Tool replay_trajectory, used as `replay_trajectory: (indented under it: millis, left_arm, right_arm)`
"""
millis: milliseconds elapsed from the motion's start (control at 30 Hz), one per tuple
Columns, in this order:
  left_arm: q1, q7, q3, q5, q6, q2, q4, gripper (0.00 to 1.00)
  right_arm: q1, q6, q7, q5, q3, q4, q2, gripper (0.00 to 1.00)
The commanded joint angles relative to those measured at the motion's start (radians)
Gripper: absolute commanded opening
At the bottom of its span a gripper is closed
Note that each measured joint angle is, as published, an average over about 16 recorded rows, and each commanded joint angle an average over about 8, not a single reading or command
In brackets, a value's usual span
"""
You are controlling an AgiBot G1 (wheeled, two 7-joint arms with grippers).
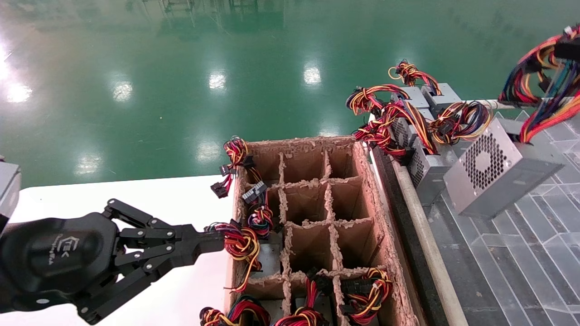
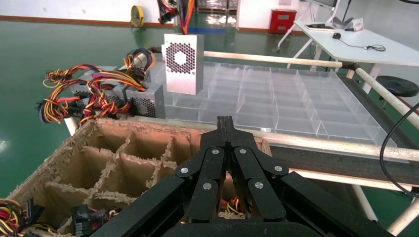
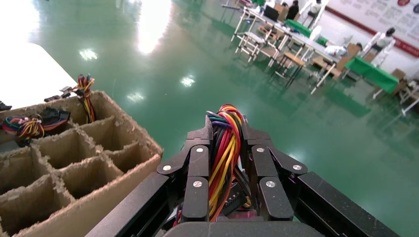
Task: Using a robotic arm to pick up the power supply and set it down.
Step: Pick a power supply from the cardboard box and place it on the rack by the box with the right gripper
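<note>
text: none legible | left tool (image 1: 213,242): white logo, wording unreadable

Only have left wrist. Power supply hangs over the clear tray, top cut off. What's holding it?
Observer: The right end effector is shut on its wires. The power supply dangles below them.
Operator: Where's the left one relative to the box?
Observer: Head view shows the left end effector shut, with its tips at the box's left edge, beside a bundle in the left column.
Operator: Near row free?
Observer: No. All three near cells show wire bundles, for example the right one.
</note>
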Motion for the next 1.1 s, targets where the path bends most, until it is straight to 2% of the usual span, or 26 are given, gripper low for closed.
replay_trajectory:
  millis: [33,267,633,867,1100]
  left_arm:
    - [0.0,0.0,0.0,0.0,0.0,0.0,0.0,0.0]
    - [0.0,0.0,0.0,0.0,0.0,0.0,0.0,0.0]
    - [0.0,0.0,0.0,0.0,0.0,0.0,0.0,0.0]
    - [0.0,0.0,0.0,0.0,0.0,0.0,0.0,0.0]
    - [0.0,0.0,0.0,0.0,0.0,0.0,0.0,0.0]
  right_arm:
    - [-0.032,0.006,-0.009,0.018,0.008,-0.004,0.017,0.0]
    - [-0.14,0.029,-0.048,0.071,0.023,-0.014,0.035,0.0]
    - [-0.271,0.088,-0.111,0.127,0.039,-0.009,0.015,0.0]
    - [-0.304,0.123,-0.133,0.127,0.036,0.005,-0.01,0.0]
    - [-0.295,0.15,-0.141,0.104,0.021,0.01,-0.05,0.0]
